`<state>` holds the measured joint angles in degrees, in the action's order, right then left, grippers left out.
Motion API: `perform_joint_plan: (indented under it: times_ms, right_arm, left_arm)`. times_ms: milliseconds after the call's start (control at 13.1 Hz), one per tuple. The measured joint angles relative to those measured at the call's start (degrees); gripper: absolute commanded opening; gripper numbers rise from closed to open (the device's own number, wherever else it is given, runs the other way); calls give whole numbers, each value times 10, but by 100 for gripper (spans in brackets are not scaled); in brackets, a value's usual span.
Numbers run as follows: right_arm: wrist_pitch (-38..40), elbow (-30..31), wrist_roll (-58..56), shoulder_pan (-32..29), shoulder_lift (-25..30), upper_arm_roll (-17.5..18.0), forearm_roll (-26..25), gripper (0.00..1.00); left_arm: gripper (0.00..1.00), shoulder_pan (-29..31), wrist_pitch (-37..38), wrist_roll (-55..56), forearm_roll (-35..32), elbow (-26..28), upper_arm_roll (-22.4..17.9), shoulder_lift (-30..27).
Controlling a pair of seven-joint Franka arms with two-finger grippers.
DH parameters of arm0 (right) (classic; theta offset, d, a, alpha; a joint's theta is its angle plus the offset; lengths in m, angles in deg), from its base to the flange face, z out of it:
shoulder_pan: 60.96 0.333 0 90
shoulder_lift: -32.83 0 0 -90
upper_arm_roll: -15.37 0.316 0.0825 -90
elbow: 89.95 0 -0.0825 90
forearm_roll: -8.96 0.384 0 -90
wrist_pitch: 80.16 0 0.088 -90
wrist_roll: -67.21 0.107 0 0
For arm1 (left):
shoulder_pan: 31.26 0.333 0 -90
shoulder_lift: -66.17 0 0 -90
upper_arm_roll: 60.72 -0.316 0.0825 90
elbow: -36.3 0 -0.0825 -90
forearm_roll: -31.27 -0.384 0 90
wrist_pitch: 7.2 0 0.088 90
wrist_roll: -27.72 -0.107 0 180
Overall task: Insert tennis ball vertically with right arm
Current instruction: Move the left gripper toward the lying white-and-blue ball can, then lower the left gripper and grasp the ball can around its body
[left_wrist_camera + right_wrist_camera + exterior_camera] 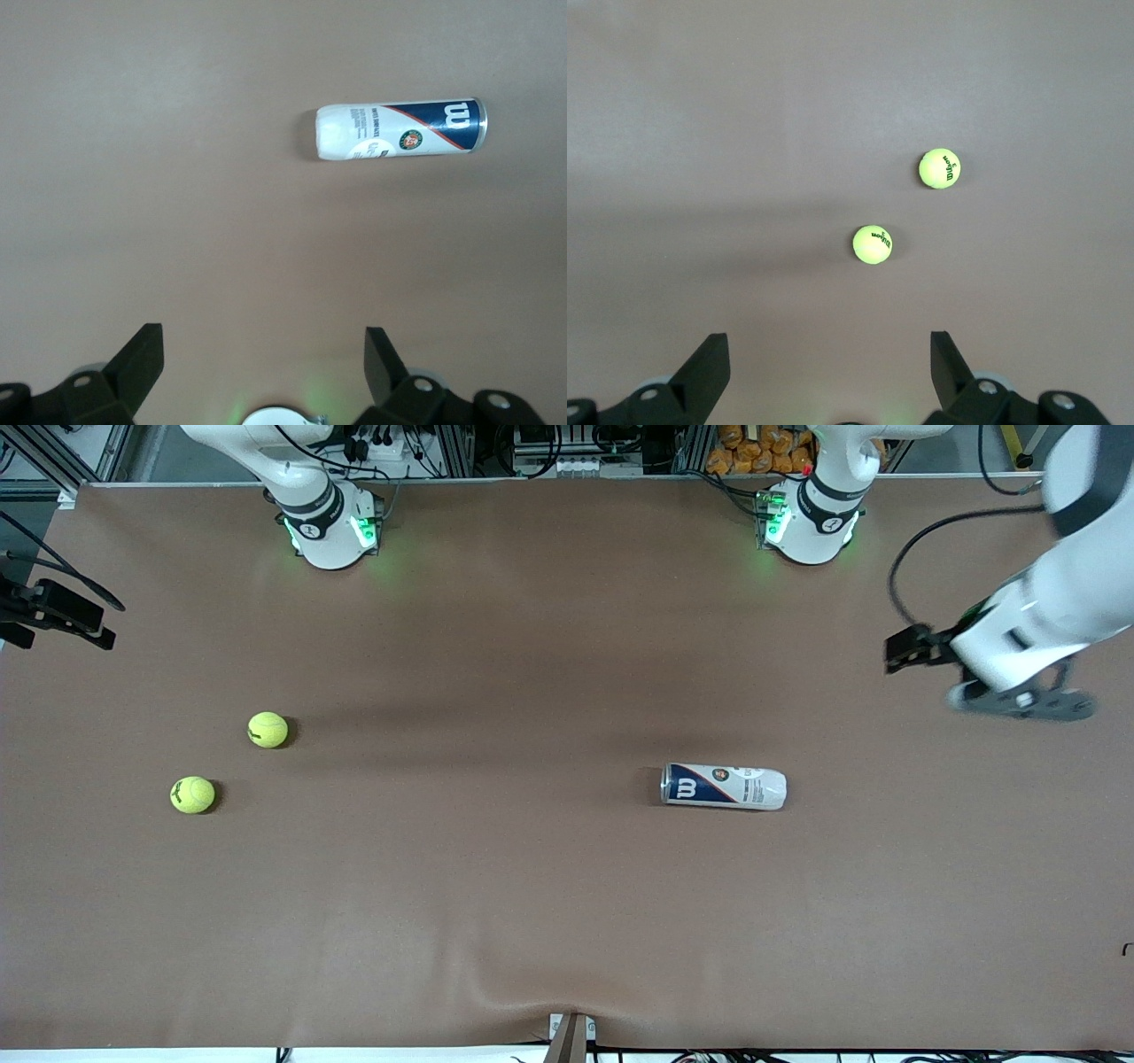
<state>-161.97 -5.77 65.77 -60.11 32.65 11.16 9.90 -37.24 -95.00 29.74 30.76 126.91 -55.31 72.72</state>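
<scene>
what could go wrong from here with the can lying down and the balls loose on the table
1. The can lies on its side, so a vertical insert seems impossible until it is stood up; it may roll if nudged.
2. The two tennis balls sit loose on the bare table; the open right end effector could knock one away while closing.

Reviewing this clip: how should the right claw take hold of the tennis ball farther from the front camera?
Come straight down on the tennis ball, fingers across its widest middle. It is round, on open table, apart from the other ball; the right claw is open.
</scene>
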Motion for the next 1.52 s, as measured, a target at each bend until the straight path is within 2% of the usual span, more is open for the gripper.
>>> perform_joint_plan:
  times_ms: [228,456,685,837,989,1217,1521]
  right_arm:
    - [0,0,0,0,0,0,0,100]
    - [0,0,0,0,0,0,0,100]
    - [0,0,0,0,0,0,0,100]
    - [1,0,0,0,0,0,0,100]
    - [1,0,0,0,0,0,0,100]
    - [1,0,0,0,0,0,0,100]
    - [1,0,0,0,0,0,0,100]
  left_arm:
    - [100,-43,-59,-1,-29,45,6,26]
    - [100,-70,-113,-41,-44,115,19,31]
    - [100,-74,-179,-159,-60,183,23,37]
    - [100,-72,-227,-249,-108,216,22,54]
    - [100,-76,-251,-326,-140,231,23,66]
    - [100,-108,-269,-355,-222,236,31,87]
    - [100,-115,-313,-431,-250,217,34,142]
